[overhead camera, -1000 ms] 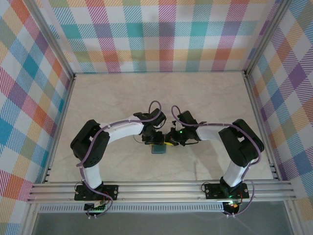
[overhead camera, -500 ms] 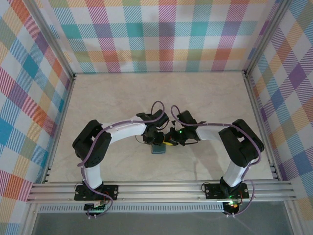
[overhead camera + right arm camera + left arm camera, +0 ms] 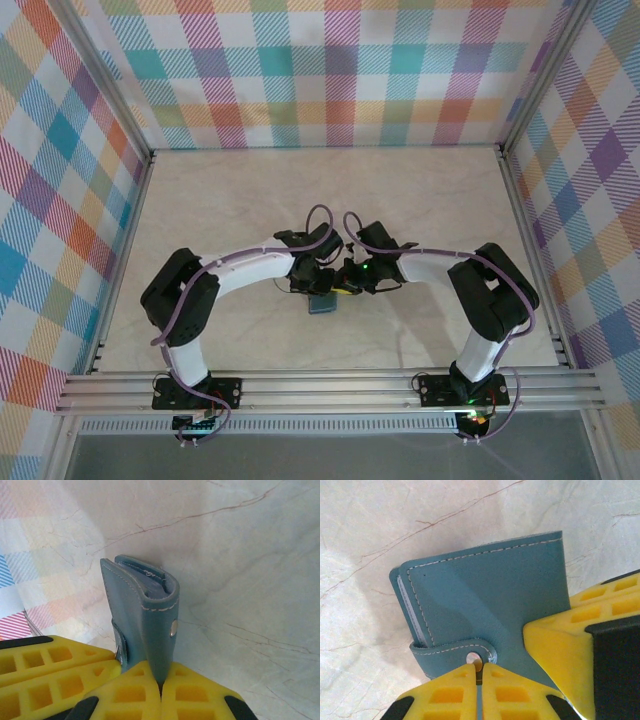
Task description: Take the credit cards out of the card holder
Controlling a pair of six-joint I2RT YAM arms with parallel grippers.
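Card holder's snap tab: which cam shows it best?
Left wrist. The snap tab lies face-on, wrapped round the edge of the closed card holder, with the left tool shut at its stud. Right wrist sees the card holder edge-on, so the tab is foreshortened. Top external gives a small teal patch of it.

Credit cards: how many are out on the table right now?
0. The teal card holder is closed, its tab snapped shut, so any cards would be hidden inside it; none lies on the table.
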